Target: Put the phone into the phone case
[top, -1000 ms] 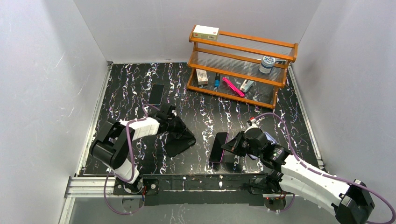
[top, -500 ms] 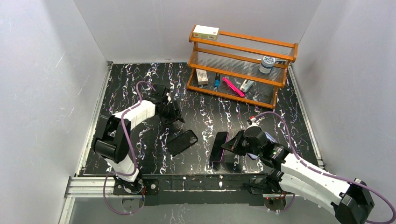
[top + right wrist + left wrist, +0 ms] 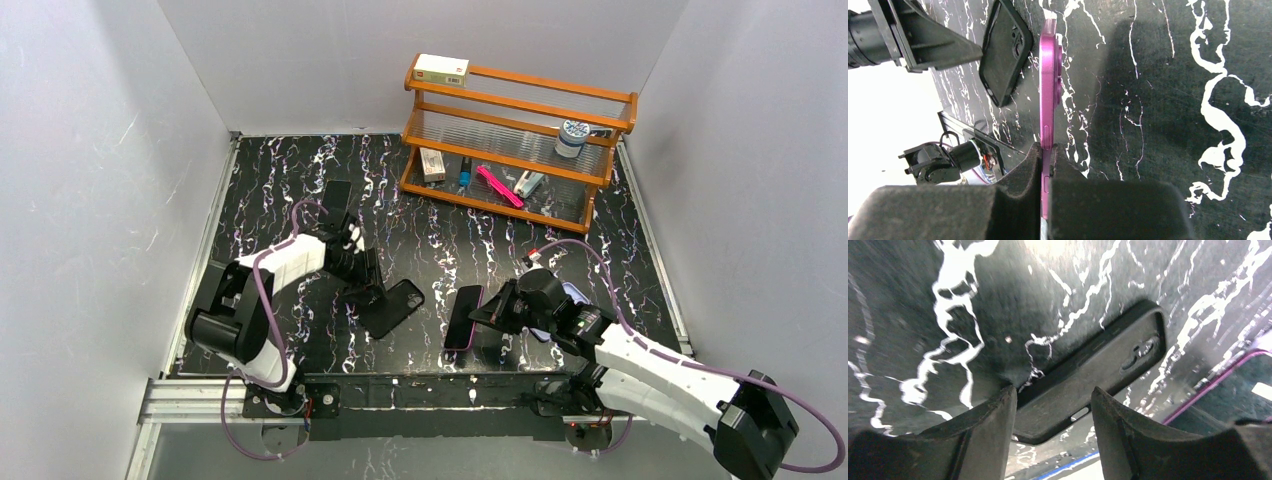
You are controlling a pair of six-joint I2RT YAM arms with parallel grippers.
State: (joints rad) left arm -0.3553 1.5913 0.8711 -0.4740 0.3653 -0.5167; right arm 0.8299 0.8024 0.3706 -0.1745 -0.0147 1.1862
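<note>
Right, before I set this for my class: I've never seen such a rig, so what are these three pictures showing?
Two robot arms are bolted at the near edge of a black marbled table. The wide picture looks down from above and behind them. The other two come from a camera on each wrist, so each shows its own fingers. The right hand is shut on a phone with a magenta rim, holding it tilted up rather than flat. The left hand is open, poised over one end of a black phone-shaped shell that lies flat and looks like a case. Farther back lie another black phone and a wooden rack of small items.
</note>
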